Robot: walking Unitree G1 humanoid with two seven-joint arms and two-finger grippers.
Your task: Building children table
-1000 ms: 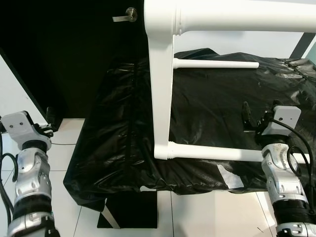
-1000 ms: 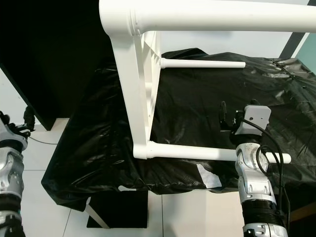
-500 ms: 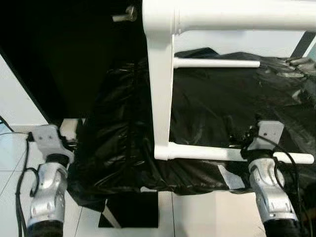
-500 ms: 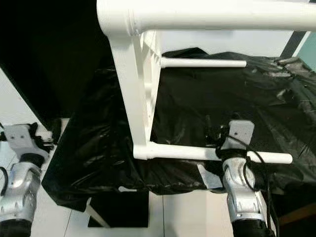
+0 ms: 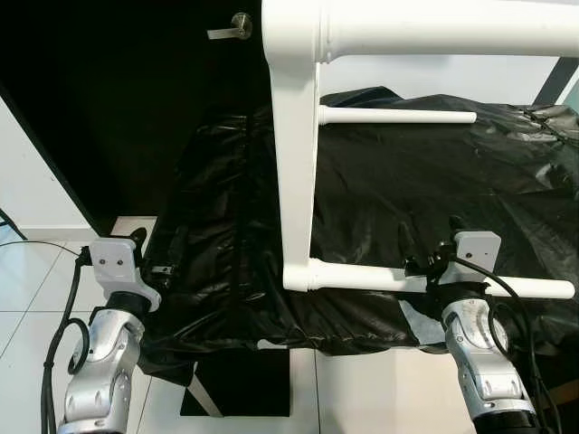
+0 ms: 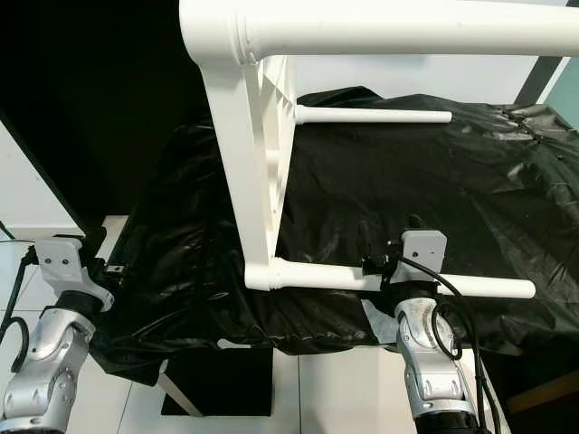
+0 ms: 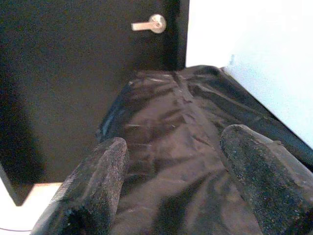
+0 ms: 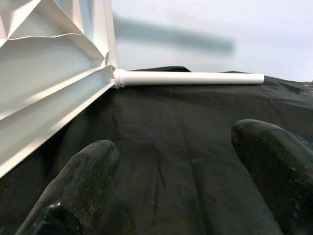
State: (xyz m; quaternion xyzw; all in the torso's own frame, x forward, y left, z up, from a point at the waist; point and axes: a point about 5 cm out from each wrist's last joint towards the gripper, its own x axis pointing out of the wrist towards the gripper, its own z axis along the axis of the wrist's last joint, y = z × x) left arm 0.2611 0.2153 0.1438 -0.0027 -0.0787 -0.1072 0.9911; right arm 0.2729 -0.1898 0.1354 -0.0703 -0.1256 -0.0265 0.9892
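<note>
The white children table lies tipped on its side on a desk draped in black plastic sheet. Its tabletop stands on edge near the desk's left end, and its legs run level toward the desk's right side. One thick leg crosses high, close to the camera. A thinner far leg reaches out above the rear part of the sheet, and a near leg runs along just above the desk's front edge.

The right tool sits at the desk's front edge, right at the near leg, about midway along it. In the right wrist view its two black fingers are spread wide with only black sheet between them, aimed across the desk toward the far leg and the ribbed underside of the tabletop. From the head views, the wrist seems to be over the near leg, though contact is hard to judge.

The left tool hovers off the desk's left front corner, beside the hanging sheet. Its fingers are also spread apart, holding nothing, pointing along the sheet toward a dark door with a silver lever handle behind the desk's left end.
</note>
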